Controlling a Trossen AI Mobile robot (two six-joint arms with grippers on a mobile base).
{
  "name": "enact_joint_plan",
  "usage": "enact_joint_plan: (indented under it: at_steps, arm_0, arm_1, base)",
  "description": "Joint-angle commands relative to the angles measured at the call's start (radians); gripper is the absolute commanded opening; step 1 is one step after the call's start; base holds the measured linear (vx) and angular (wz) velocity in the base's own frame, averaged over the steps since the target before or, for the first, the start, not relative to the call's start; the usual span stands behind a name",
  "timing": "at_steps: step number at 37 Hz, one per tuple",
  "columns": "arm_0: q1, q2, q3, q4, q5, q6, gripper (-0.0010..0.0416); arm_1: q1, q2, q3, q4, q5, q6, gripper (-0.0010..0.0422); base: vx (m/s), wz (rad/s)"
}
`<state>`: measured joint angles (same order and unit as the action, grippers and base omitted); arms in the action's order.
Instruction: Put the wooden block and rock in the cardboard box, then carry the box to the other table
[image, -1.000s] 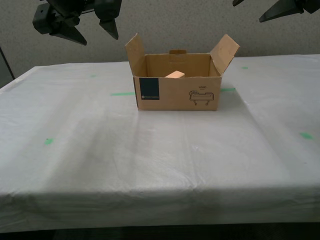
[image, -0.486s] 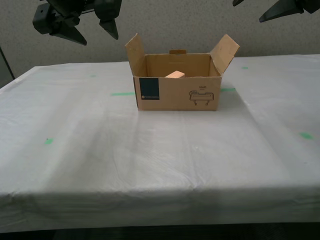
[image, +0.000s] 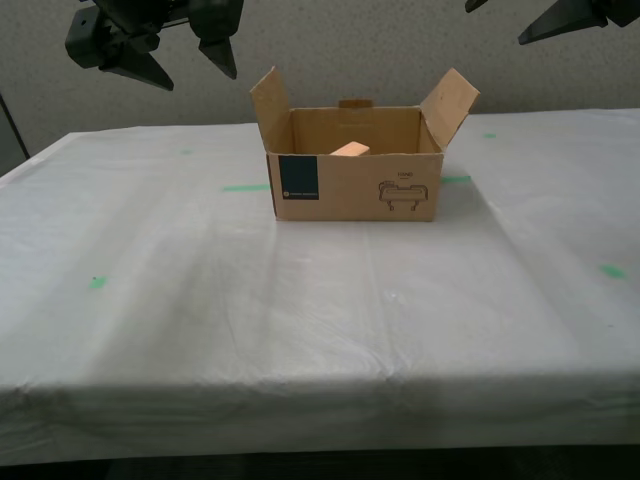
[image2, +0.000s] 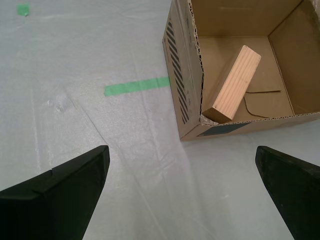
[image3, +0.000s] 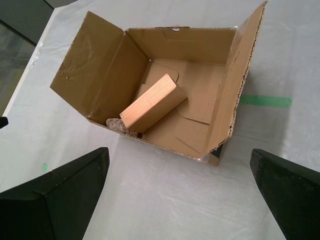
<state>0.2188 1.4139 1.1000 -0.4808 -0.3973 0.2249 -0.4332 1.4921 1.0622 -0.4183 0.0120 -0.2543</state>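
White-covered table (image: 300, 320); tan wooden block (image3: 150, 102) inside cardboard box (image: 355, 185).

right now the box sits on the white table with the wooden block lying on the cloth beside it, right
Not quite. The wooden block is inside the box, leaning against its front wall, not on the cloth. Both wrist views show it. The box does sit on the white table.

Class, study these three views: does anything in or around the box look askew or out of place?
Only mildly. The wooden block lies tilted inside the cardboard box, one end propped on the rock against the wall, not flat. Nothing looks spilled or damaged.
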Motion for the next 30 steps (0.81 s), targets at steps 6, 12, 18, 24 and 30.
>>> enact_joint_plan:
  at_steps: [6,12,18,24,30]
  arm_0:
    - [-0.001,0.0,0.0,0.002,0.002,0.003,0.0394]
    - [-0.001,0.0,0.0,0.002,0.002,0.003,0.0394]
    - [-0.001,0.0,0.0,0.002,0.002,0.003,0.0394]
    - [-0.001,0.0,0.0,0.002,0.002,0.003,0.0393]
    - [-0.001,0.0,0.0,0.002,0.002,0.003,0.0394]
  arm_1:
    - [0.0,0.0,0.0,0.001,-0.003,-0.001,0.04]
    - [0.0,0.0,0.0,0.001,-0.003,-0.001,0.04]
    - [0.0,0.0,0.0,0.002,-0.003,-0.001,0.04]
    - [0.0,0.0,0.0,0.002,-0.003,-0.001,0.04]
    - [0.0,0.0,0.0,0.001,-0.003,-0.001,0.04]
  base:
    - [0.0,0.0]
    - [0.0,0.0]
    - [0.0,0.0]
    - [0.0,0.0]
    - [0.0,0.0]
